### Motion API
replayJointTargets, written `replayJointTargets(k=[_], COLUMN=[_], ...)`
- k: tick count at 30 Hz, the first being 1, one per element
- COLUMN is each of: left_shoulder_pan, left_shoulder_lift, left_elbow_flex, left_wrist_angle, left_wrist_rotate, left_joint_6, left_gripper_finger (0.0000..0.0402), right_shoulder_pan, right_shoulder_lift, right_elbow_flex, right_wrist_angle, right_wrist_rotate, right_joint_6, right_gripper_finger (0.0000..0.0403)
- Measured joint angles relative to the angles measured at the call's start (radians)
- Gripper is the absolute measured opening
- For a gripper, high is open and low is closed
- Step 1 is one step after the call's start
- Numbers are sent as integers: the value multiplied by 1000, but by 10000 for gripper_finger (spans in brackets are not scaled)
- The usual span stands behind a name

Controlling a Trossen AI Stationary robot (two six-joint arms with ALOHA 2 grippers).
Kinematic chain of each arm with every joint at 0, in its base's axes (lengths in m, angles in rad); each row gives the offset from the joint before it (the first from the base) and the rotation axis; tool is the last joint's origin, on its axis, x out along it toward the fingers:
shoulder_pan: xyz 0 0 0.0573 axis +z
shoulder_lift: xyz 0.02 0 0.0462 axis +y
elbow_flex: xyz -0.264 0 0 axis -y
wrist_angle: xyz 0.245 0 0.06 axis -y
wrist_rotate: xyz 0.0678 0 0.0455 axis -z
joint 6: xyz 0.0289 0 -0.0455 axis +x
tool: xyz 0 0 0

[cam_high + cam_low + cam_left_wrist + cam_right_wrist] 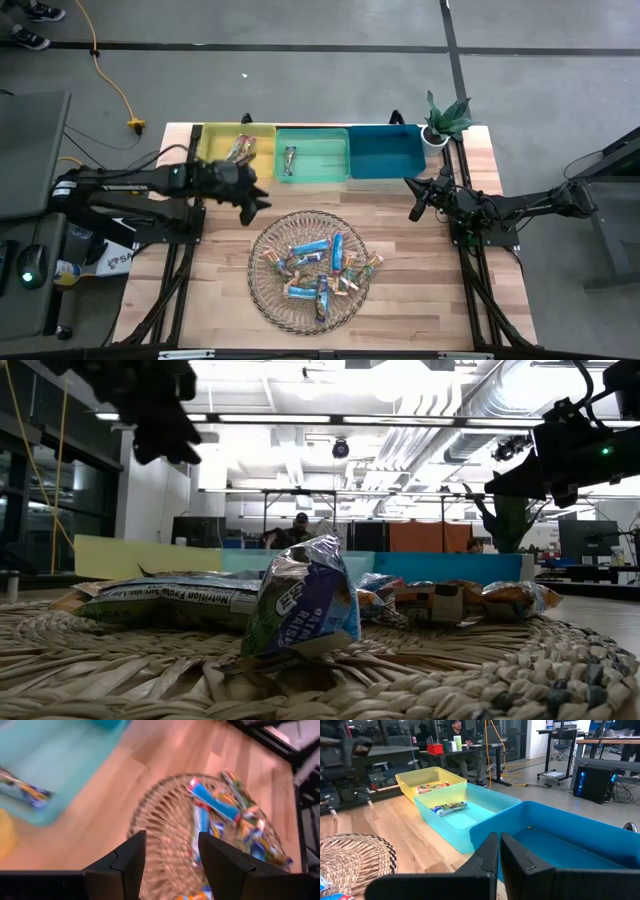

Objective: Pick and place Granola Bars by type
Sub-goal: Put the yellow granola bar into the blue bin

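Note:
Several granola bars (318,262) in blue, green and orange wrappers lie heaped on the round wicker plate (262,290); the low view shows them close up (305,605). Two more bars lie in the yellow bin (215,140), and another (289,160) in the green bin (325,165). My left gripper (250,198) hangs open and empty above the table between the yellow bin and the plate's far left rim; its wrist view (170,855) looks down on the plate. My right gripper (415,207) is shut and empty, near the teal bin (386,152).
The three bins stand side by side along the table's far edge, and the teal one holds nothing. A potted plant (445,120) sits at the far right corner. Bare wood shows to the left and right of the plate. People sit at desks beyond the table (455,730).

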Motion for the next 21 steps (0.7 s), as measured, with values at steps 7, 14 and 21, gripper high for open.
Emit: replayJointTargets(k=[7,14,21], left_shoulder_pan=[-181,-323,-411], left_shoulder_lift=[-13,22,71], left_elbow_flex=[-69,-70,-70], left_wrist_angle=[60,50,64], left_wrist_rotate=[-50,-51,-53], left_joint_6=[56,344,585], left_gripper_finger=[177,177,177], right_shoulder_pan=[0,0,0], right_shoulder_lift=[0,0,0], right_elbow_flex=[0,0,0], right_wrist_angle=[0,0,0], right_wrist_rotate=[0,0,0], right_joint_6=[0,0,0], right_gripper_finger=[0,0,0])
